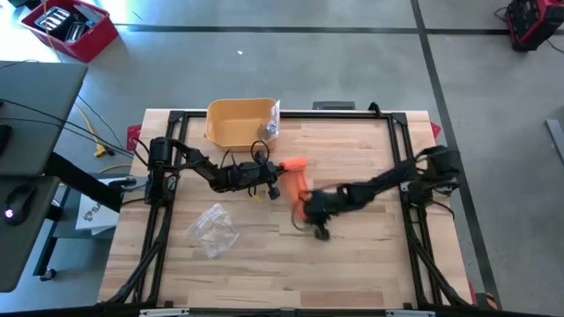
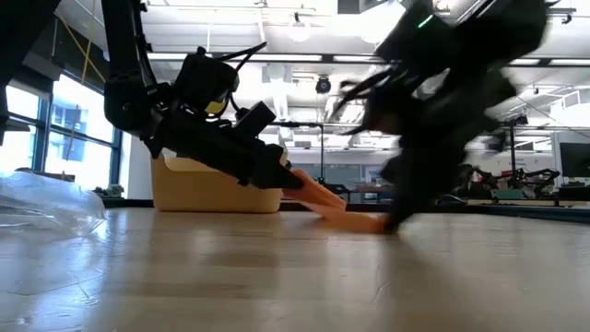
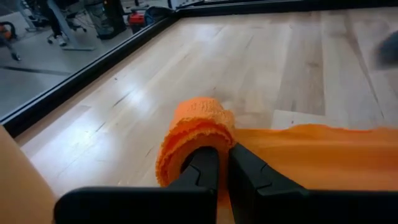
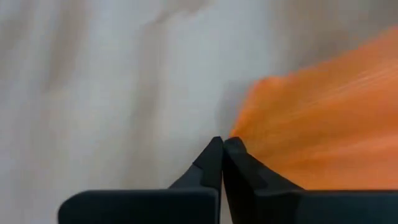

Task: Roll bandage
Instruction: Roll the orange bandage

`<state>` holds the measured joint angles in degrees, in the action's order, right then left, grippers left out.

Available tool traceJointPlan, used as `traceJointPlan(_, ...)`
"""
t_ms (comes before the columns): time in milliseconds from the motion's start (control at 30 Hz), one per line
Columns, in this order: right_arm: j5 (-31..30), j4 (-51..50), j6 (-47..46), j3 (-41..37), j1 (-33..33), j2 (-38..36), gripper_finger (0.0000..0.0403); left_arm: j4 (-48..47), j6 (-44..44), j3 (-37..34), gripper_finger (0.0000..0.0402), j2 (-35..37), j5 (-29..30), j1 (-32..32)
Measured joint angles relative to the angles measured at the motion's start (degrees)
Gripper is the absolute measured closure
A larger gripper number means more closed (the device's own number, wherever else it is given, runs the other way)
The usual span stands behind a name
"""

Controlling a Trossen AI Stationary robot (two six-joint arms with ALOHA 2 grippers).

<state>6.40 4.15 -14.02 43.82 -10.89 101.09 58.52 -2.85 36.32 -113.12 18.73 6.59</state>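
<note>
An orange bandage (image 1: 298, 187) lies on the wooden table near its middle. One end is wound into a small roll (image 3: 198, 121), and the rest runs out as a flat strip (image 3: 323, 155). My left gripper (image 1: 278, 179) is shut at the roll. In the low view the strip (image 2: 324, 197) slopes from this gripper (image 2: 291, 181) down to the table. My right gripper (image 1: 307, 211) is shut and points down at the strip's other end (image 4: 311, 118). It shows blurred in the low view (image 2: 392, 219). My left gripper pinches the bandage between its two fingers (image 3: 205, 165), where the strip meets the roll (image 3: 217, 140). It slants down from the table's left side. The roll sits at the fingertips, raised a little, and the strip slopes down to the table. My right gripper has its shut fingertips (image 4: 214, 152) at the edge of the strip's flat end (image 4: 245, 134), on the table. I cannot tell whether they touch the cloth.
A yellow bin (image 1: 238, 121) stands at the table's far edge, behind the left arm. A crumpled clear plastic bag (image 1: 211, 231) lies at the near left. Black frame rails (image 1: 159, 220) run along the table's sides. Bare wood lies toward the near edge.
</note>
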Motion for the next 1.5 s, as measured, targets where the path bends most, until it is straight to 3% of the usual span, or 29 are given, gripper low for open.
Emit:
traceJointPlan(133, 1.42, -1.02, -7.68, 0.02, -7.43, -6.91, 0.0402, 0.27, -0.7, -0.05, 0.0394, -0.02, 0.46, -0.32)
traceJointPlan(200, -1.77, -1.04, -10.9, 0.05, -11.01, -10.22, 0.0403, 0.77, -1.22, -0.07, 0.0394, -0.02, 0.45, -0.58)
traceJointPlan(367, -19.6, -1.14, -11.14, 0.17, -17.91, -17.8, 0.0403, 1.67, -5.28, -0.07, 0.0394, -0.02, 0.06, -3.87)
traceJointPlan(433, -27.78, -2.39, -11.5, 0.25, -18.29, -19.83, 0.0403, 1.6, -5.48, 0.04, 0.0394, 0.02, -0.09, -4.61)
traceJointPlan(500, -31.63, -3.69, -11.21, 0.23, -17.44, -20.34, 0.0402, 1.56, -5.88, 0.04, 0.0394, 0.02, 0.64, -4.7)
traceJointPlan(667, -27.4, -3.98, -7.53, 0.25, -11.39, -17.52, 0.0387, 2.73, -5.78, 0.04, 0.0394, 0.04, 2.68, -4.38)
traceJointPlan(867, -22.31, -0.12, 0.83, 0.25, -3.49, -11.22, 0.0314, 6.35, -5.87, 0.04, 0.0394, 0.16, 2.76, -4.95)
traceJointPlan(1000, -19.39, -2.2, 0.0, 0.25, -0.81, -12.99, 0.0278, 7.84, -7.27, 0.04, 0.0394, 2.73, 2.45, -8.52)
traceJointPlan(1133, -18.15, -5.91, -2.67, 0.25, -3.01, -18.22, 0.0274, 7.04, -8.41, 0.04, 0.0394, 6.38, 2.4, -14.84)
traceJointPlan(1333, -11.16, -2.3, -2.86, 0.28, -8.96, -27.02, 0.0276, 6.67, -5.1, 4.02, 0.0394, 7.84, 2.6, -24.11)
traceJointPlan(1500, -10.79, 1.06, -0.64, 0.36, -12.27, -29.57, 0.0276, -1.18, -4.66, 12.13, 0.0394, 5.34, 0.79, -24.76)
